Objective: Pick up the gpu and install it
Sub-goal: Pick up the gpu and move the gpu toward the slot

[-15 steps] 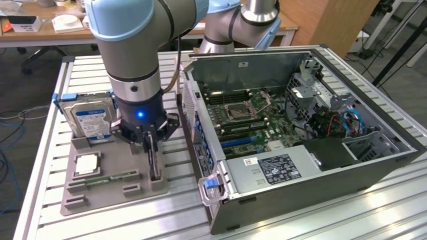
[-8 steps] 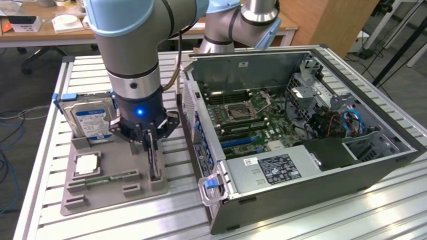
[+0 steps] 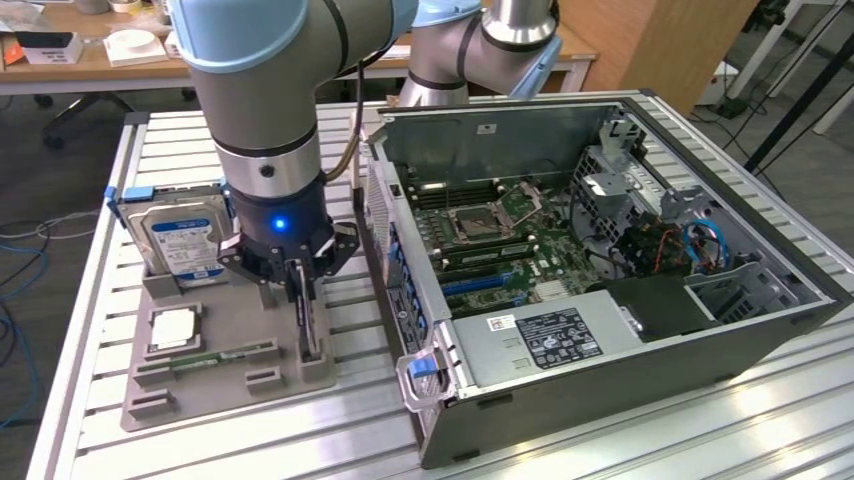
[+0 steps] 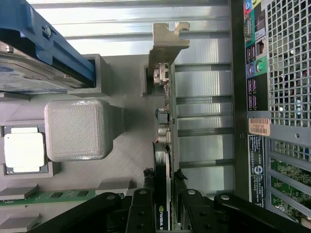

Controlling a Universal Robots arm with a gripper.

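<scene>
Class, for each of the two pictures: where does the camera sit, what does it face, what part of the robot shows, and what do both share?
Exterior view: off the arm, above the table, looking down on the tray and open computer; shows the arm and gripper.
Wrist view: on the wrist, looking along the fingers gripping the graphics card.
Shared: graphics card, hard drive, tray.

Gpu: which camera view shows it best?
The wrist view: the gpu stands on edge, its metal bracket and top edge plain. The exterior view gives a thin dark sliver under the end effector.
</scene>
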